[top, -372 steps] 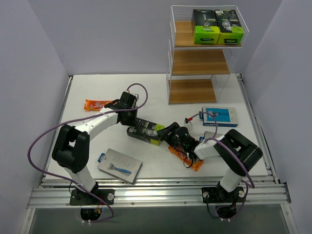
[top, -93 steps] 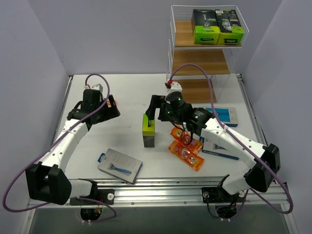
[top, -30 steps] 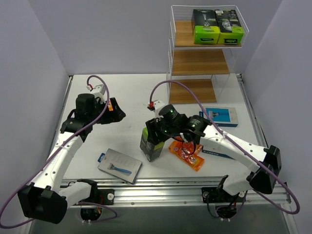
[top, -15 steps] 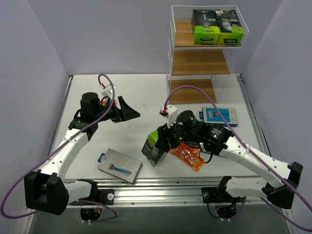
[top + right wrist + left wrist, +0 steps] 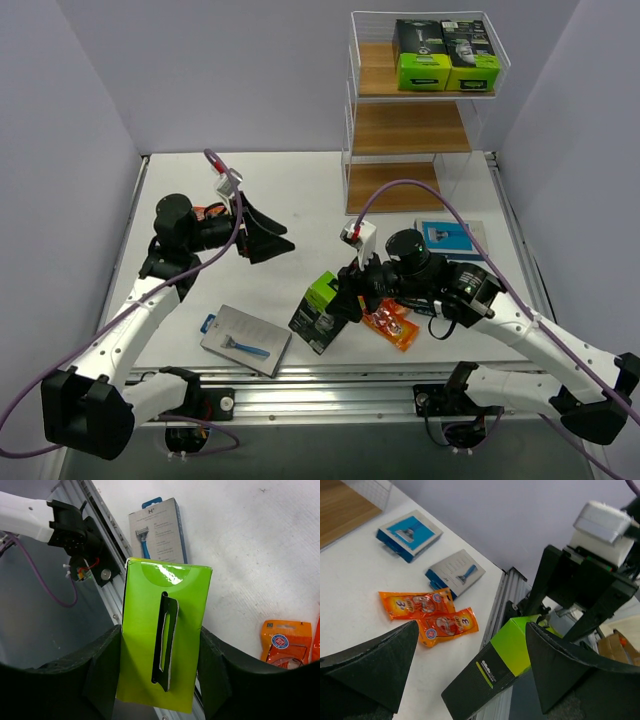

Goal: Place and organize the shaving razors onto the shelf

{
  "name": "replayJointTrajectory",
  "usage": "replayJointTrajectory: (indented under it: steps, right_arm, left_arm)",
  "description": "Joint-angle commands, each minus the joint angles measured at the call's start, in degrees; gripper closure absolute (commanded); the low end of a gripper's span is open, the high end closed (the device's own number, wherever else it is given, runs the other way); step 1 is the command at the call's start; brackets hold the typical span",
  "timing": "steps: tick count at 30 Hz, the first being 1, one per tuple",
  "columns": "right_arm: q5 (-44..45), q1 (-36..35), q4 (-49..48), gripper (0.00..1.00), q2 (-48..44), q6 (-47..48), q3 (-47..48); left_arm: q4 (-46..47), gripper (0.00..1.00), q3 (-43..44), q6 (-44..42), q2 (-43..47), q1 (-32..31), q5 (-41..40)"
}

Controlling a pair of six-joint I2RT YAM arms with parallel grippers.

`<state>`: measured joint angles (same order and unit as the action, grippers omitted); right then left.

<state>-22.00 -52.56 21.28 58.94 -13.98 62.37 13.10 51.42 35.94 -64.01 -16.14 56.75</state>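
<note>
My right gripper (image 5: 340,300) is shut on a black-and-lime-green razor box (image 5: 318,315), held tilted above the table's near middle. In the right wrist view the box's lime end (image 5: 162,640) fills the space between both fingers (image 5: 107,667). My left gripper (image 5: 268,238) hangs open and empty at mid-left, pointing toward the box (image 5: 495,672). Two orange packets (image 5: 390,325) lie beside the box. A grey razor card (image 5: 245,340) lies near-left and a blue card (image 5: 450,238) at the right. The shelf (image 5: 420,130) stands far right, with two boxes (image 5: 445,55) on its top tier.
Another grey card (image 5: 456,570) lies by the right arm, near the metal rail (image 5: 320,385) along the table's front edge. A bit of orange packet (image 5: 207,212) shows behind the left arm. The shelf's middle board (image 5: 410,128) and bottom board (image 5: 395,187) are bare.
The right gripper has carried the box toward the near edge and tipped it over at an angle. The left gripper has swung right and opened wider.
</note>
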Motion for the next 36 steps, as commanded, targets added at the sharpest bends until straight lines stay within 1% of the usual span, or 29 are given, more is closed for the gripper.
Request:
replayJointTrajectory:
  steps: [1, 5, 6, 10, 14, 17, 21, 23, 24, 25, 27, 29, 31, 34, 36]
  right_arm:
    - [-6.8, 1.4, -4.5, 1.00, -3.5, 1.2, 3.4]
    - [-12.8, 4.2, -4.7, 1.00, -3.7, 1.6, 3.7]
    - [-15.0, 5.4, -4.8, 1.00, -3.7, 1.8, 3.8]
    - [-18.2, 7.7, -4.0, 1.00, -3.1, 3.1, 4.2]
    - [-18.9, 8.9, -2.0, 1.00, -2.5, 4.6, 5.3]
    - [-20.1, 9.5, -2.7, 1.00, -2.9, 4.5, 6.0]
    - [-20.5, 10.0, -3.5, 1.00, -3.0, 3.5, 6.5]
    - [-18.7, 10.4, -2.8, 1.00, -2.7, 3.2, 7.3]
    - [-17.8, 10.5, -2.7, 1.00, -2.6, 3.0, 7.6]
    - [-16.9, 10.5, -2.5, 1.00, -2.6, 2.8, 7.9]
    - [-14.7, 10.8, -2.6, 1.00, -2.7, 2.6, 8.9]
    - [-14.0, 11.1, -4.0, 1.00, -3.2, 1.9, 9.2]
    - [-11.2, 11.3, -5.4, 1.00, -3.6, 0.7, 9.6]
    - [-4.2, 11.9, -6.2, 1.00, -3.8, -0.9, 11.3]
    - [-3.8, 12.3, -7.1, 1.00, -3.8, -1.8, 12.9]
  left_arm:
    - [7.0, 0.03, -0.7, -4.0, -0.7, -2.2, 6.2]
    - [2.6, 0.03, 1.7, -11.1, -0.6, -4.1, 9.0]
    - [1.9, 0.03, 1.9, -11.8, -0.5, -4.3, 9.2]
    - [3.3, 0.03, 1.1, -12.9, 0.3, -4.9, 9.2]
    - [3.8, 0.02, 1.1, -14.1, 1.7, -4.9, 8.4]
    - [4.0, 0.03, 1.9, -14.8, 1.6, -5.0, 8.1]
    - [0.7, 0.04, 5.4, -17.2, 0.1, -4.9, 6.1]
    - [-0.9, 0.03, 7.5, -18.3, -0.2, -4.7, 4.2]
    - [-1.8, 0.04, 8.3, -18.9, -0.3, -4.6, 1.1]
    - [-2.7, 0.03, 9.1, -20.3, -0.6, -4.6, 0.0]
    - [-4.7, 0.04, 11.2, -21.3, -0.9, -4.6, -1.5]
    - [-4.5, 0.04, 12.1, -21.8, -1.9, -4.6, -1.0]
    - [-4.6, 0.03, 12.4, -21.5, -2.6, -4.6, -1.4]
    - [-3.7, 0.03, 11.5, -21.2, -2.3, -4.6, -3.9]
    - [-3.6, 0.03, 10.0, -21.6, -1.7, -4.4, -5.2]
